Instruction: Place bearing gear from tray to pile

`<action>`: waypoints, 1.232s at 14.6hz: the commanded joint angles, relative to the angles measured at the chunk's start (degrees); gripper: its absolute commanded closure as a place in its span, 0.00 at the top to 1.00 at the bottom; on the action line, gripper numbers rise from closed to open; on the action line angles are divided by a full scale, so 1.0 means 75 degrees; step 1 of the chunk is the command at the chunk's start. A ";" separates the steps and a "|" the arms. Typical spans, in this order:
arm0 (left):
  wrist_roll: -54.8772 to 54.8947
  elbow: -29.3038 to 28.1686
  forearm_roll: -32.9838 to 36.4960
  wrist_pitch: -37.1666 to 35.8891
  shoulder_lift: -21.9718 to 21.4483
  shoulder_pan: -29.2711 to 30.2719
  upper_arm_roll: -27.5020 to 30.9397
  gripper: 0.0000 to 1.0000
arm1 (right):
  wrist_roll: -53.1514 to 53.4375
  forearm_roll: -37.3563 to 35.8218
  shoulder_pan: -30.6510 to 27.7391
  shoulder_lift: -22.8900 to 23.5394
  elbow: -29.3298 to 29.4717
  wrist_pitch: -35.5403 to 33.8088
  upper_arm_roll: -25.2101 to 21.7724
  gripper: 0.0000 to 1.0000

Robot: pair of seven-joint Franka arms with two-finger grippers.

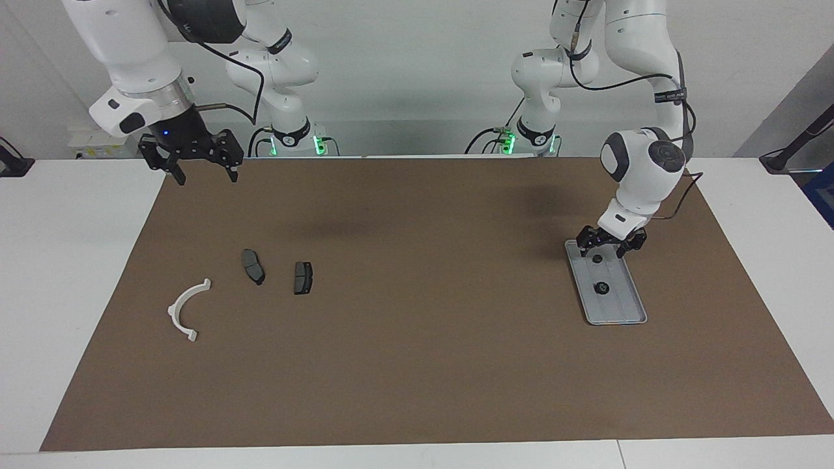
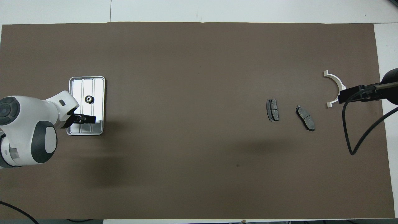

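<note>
Silver-grey metal tray (image 1: 627, 311) holds the small dark bearing gear (image 1: 601, 288); left gripper (image 1: 611, 246) hovers unclenched above it to grasp, right gripper (image 1: 197, 161) moves, released.

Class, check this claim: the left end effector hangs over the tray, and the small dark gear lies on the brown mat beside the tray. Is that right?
Not quite. The gear lies in the tray, not on the mat beside it, as the overhead view shows. The left end effector does hang over the tray.
</note>
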 commanded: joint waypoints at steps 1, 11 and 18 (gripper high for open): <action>-0.0008 -0.0136 -0.0049 0.0194 0.0001 -0.0120 0.0088 0.98 | 0.0009 0.0063 0.0025 -0.0424 -0.1010 0.0821 0.0012 1.00; -0.0066 -0.0288 -0.0049 0.0358 0.0012 -0.0155 0.0088 0.98 | 0.0559 0.0063 0.0049 0.0126 -0.2253 0.2848 0.0012 1.00; -0.0207 -0.0347 -0.0038 0.0569 0.0118 -0.0167 0.0088 0.97 | 0.1356 0.0063 0.0634 0.0655 -0.2489 0.3753 0.0024 1.00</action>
